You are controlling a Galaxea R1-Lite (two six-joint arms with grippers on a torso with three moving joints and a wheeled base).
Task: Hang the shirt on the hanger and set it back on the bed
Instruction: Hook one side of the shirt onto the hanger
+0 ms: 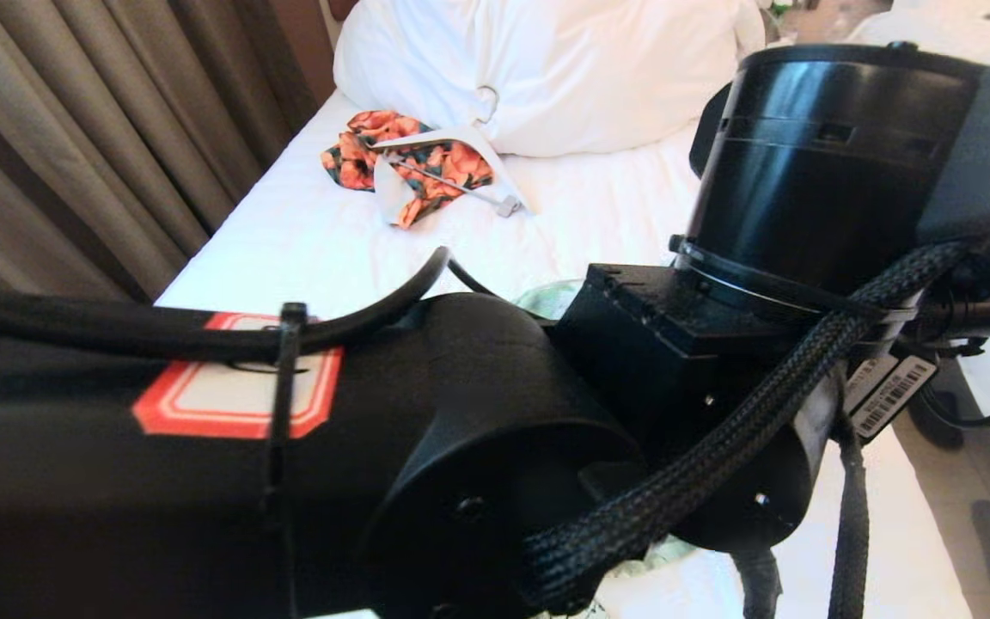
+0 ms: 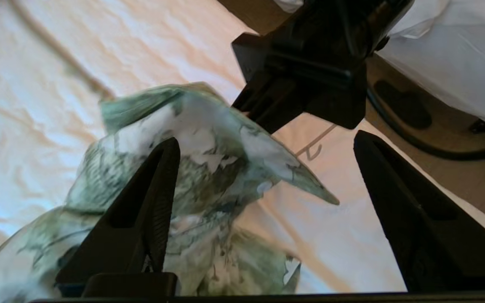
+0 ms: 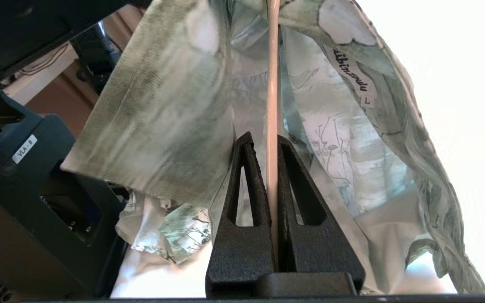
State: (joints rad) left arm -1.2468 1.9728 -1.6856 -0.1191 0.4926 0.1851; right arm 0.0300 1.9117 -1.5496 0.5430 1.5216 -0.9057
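Bright daylight, sheet glare perhaps blown out, shirt motion-blurred

The bed is spread with a wrinkled white sheet, and a big white pillow lies at its head end. Just in front of the pillow, toward the curtain-side edge, an orange floral garment lies crumpled on the sheet with a broad white hanger on it. The green-and-white leaf-print shirt trails onto the sheet near the foot-side edge.

Head looks down, arm-blocked — wrists close, sharing the shirt.
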